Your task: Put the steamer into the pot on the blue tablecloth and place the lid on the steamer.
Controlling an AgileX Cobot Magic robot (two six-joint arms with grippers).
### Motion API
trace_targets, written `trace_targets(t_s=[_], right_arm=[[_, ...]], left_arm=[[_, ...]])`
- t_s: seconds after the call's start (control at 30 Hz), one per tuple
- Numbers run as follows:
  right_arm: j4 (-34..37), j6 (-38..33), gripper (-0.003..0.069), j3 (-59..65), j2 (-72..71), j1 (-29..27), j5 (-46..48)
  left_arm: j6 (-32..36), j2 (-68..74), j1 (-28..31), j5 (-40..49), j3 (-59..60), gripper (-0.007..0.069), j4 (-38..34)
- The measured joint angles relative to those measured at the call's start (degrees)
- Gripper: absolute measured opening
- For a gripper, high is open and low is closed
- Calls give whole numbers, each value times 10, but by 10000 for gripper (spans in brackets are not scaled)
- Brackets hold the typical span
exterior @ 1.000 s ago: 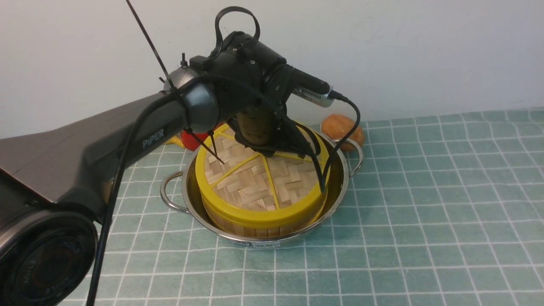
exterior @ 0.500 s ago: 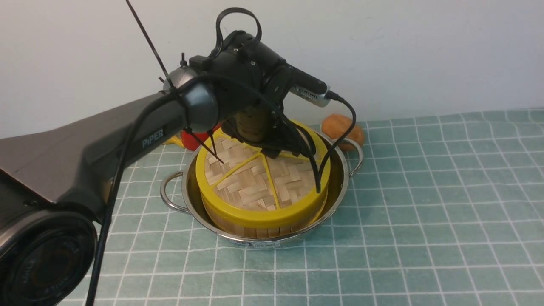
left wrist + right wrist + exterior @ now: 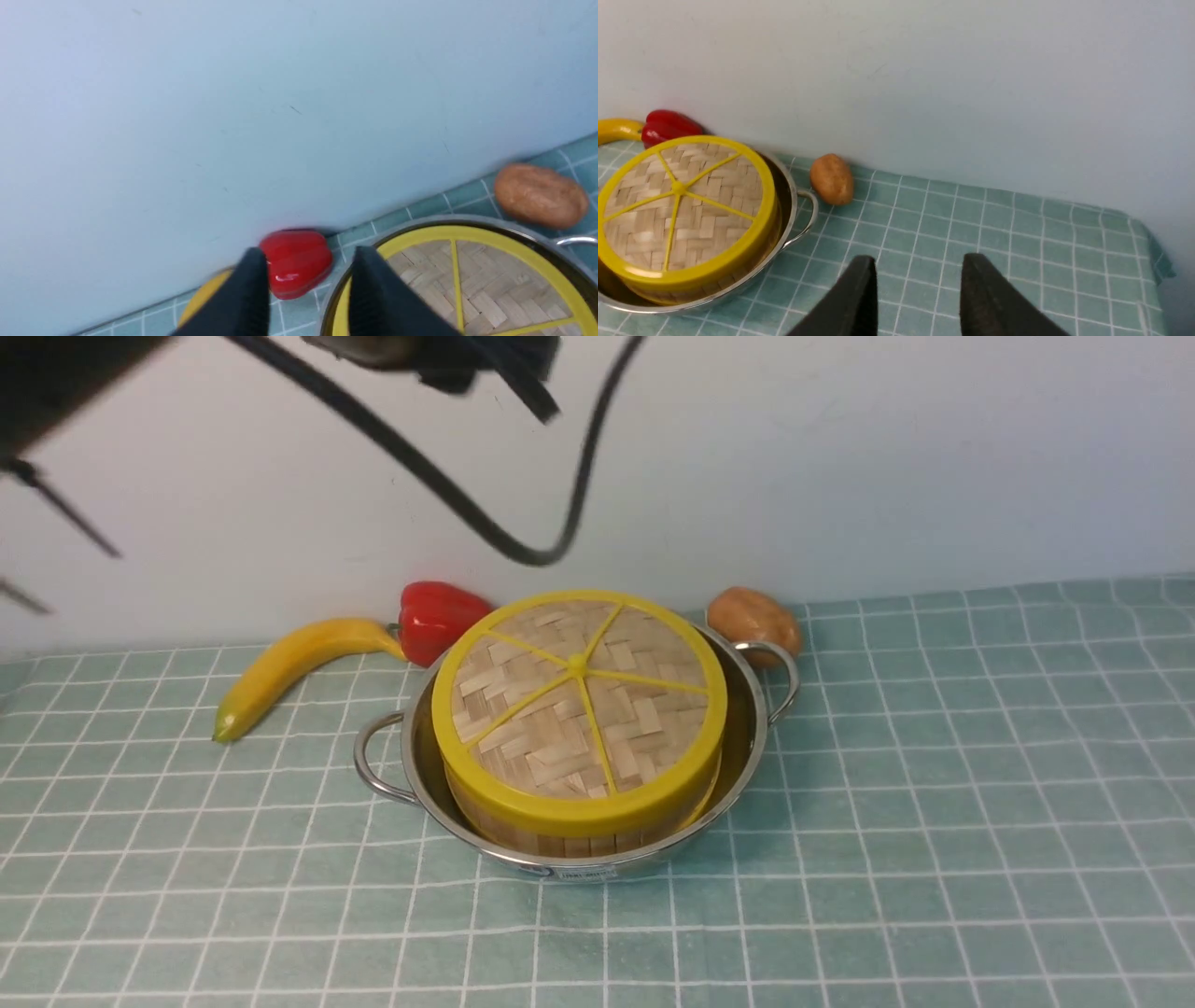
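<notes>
The lid (image 3: pixel 579 700), a woven disc with a yellow rim and spokes, lies flat on the steamer (image 3: pixel 569 843). Only a strip of the steamer's wooden wall shows below it. The steamer stands inside the shiny pot (image 3: pixel 750 747) on the blue tablecloth (image 3: pixel 934 803). My left gripper (image 3: pixel 309 252) hangs high above the pot's far-left edge, open, with nothing between its fingers. In the front view only dark parts of that arm and a cable loop show at the top. My right gripper (image 3: pixel 919 258) is open and empty over bare cloth to the right of the pot (image 3: pixel 794 219).
A banana (image 3: pixel 289 667), a red pepper (image 3: pixel 439 616) and a potato (image 3: pixel 752 621) lie along the white wall behind the pot. The cloth's right edge (image 3: pixel 1157 261) drops off at the far right.
My left arm has lifted off the lid and risen almost out of the front view. The lid stays on the steamer, now fully uncovered.
</notes>
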Motion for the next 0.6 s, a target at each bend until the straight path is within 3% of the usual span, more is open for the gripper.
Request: trace_targets(t_s=[0.1, 0.17, 0.27, 0.4, 0.6], right_arm=[[-22, 0, 160, 34, -61, 0, -1], [-35, 0, 116, 73, -114, 0, -1], [-40, 3, 70, 155, -204, 0, -19], [-40, 15, 39, 244, -287, 0, -56], [-24, 50, 29, 392, -386, 0, -74]], left_arm=[[0, -43, 0, 23, 0, 25, -2], [4, -66, 0, 36, 3, -13, -6], [7, -111, 0, 31, 32, -22, -15], [8, -171, 0, -45, 129, -22, -31], [-33, -286, 0, -269, 429, -22, -47]])
